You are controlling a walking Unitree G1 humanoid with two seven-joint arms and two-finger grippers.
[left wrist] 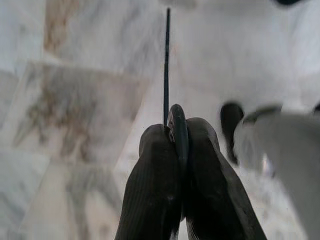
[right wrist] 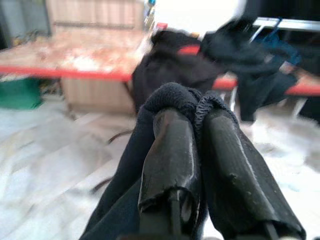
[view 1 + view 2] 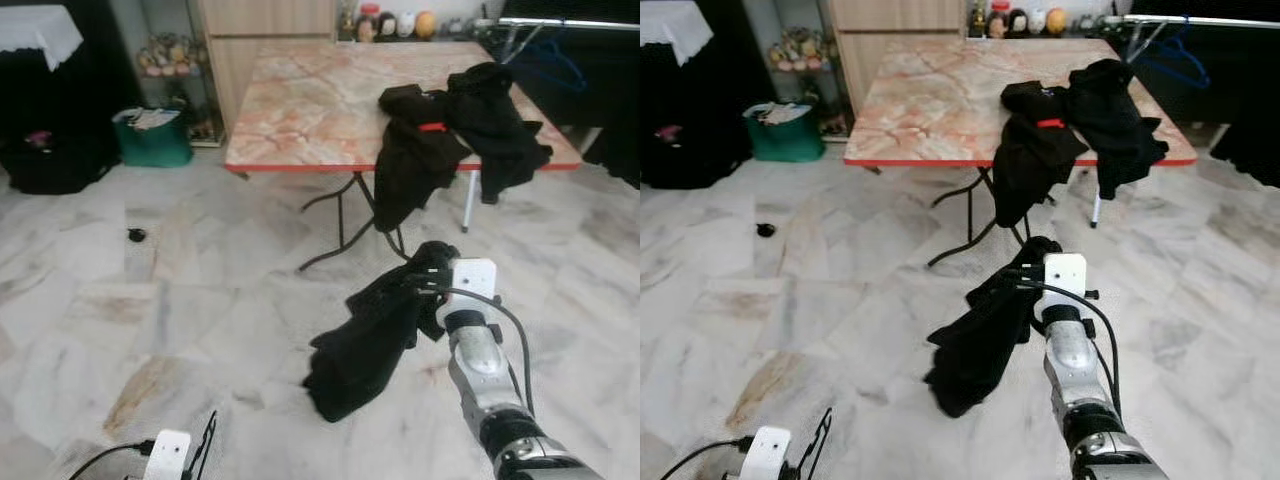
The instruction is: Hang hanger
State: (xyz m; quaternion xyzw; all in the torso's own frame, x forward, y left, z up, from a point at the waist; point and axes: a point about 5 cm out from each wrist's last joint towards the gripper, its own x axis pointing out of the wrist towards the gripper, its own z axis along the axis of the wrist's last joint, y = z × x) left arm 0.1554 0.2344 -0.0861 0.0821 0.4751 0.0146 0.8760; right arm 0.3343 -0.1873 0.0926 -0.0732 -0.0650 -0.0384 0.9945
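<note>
My right gripper (image 3: 425,280) is shut on a black garment (image 3: 365,345) that hangs limp from it above the marble floor, in front of the table. In the right wrist view the cloth bunches over the fingertips (image 2: 172,120). Low at the left, my left gripper (image 1: 177,127) is shut on a thin black wire hanger (image 1: 166,65), of which a narrow black piece (image 3: 207,438) sticks up beside the white wrist. At the far right back stands a clothes rack (image 3: 570,22) with a blue hanger (image 3: 555,62) on it.
A folding table with a marble-pattern top (image 3: 300,110) stands ahead, with more black clothes (image 3: 450,130) draped over its right front edge. A green basket (image 3: 152,137) and a black bag (image 3: 50,160) sit at the left. A small dark object (image 3: 136,234) lies on the floor.
</note>
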